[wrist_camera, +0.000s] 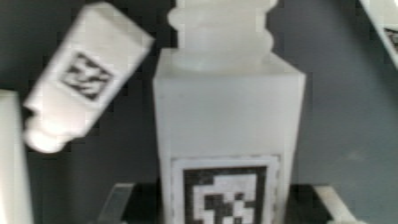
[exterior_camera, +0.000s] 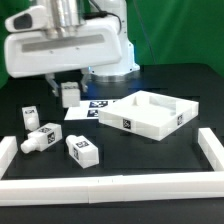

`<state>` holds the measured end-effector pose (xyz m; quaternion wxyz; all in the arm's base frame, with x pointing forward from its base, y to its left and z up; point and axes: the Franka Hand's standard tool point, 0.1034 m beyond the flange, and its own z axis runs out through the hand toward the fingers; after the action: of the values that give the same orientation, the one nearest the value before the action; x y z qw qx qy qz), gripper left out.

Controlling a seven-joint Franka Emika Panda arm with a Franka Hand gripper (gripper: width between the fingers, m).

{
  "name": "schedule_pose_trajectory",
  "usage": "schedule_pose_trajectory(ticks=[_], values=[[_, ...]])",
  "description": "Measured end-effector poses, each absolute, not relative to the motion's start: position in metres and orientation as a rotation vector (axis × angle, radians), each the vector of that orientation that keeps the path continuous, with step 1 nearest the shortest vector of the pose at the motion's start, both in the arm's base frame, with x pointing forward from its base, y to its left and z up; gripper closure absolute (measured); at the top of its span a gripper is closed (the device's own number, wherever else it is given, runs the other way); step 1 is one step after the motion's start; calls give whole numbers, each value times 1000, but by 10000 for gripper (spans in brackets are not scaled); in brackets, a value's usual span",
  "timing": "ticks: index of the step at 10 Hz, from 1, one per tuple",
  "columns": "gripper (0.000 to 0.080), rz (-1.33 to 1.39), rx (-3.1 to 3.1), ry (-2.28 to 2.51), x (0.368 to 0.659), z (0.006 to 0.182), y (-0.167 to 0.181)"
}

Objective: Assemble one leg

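Wrist view: end effector (wrist_camera: pixel 222 205) is clamped on the leg (wrist_camera: pixel 222 110), gripping the tagged end of its body w/ the narrow neck pointing away from the jaws; another leg (wrist_camera: pixel 80 75) lies tilted just beside it on the dark surface (wrist_camera: pixel 338 60). Exterior view: the held leg (exterior_camera: pixel 70 97) is level directly under the end effector (exterior_camera: pixel 68 88), can't tell if it touches the surface. Three loose legs (exterior_camera: pixel 38 137) lie nearer the camera than the end effector, marker board (exterior_camera: pixel 100 108) & square white part (exterior_camera: pixel 150 112) are off to the exterior view's right of it, white rails (exterior_camera: pixel 100 185) further out
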<state>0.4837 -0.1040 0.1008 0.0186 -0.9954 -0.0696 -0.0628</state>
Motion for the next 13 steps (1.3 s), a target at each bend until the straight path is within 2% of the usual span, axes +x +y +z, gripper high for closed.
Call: schedule_pose_trajectory(ticks=[5,7,9,11,13], values=[[515,-185,-3090,-219,480,97,-103],[515,-217,-3121,-262,431,82,-118],[515,-198,-3164,-244,386,55,-143],[515,-166,-3169,-215,377,37,-145],[515,-142,-3163,-172,377,22,-127]])
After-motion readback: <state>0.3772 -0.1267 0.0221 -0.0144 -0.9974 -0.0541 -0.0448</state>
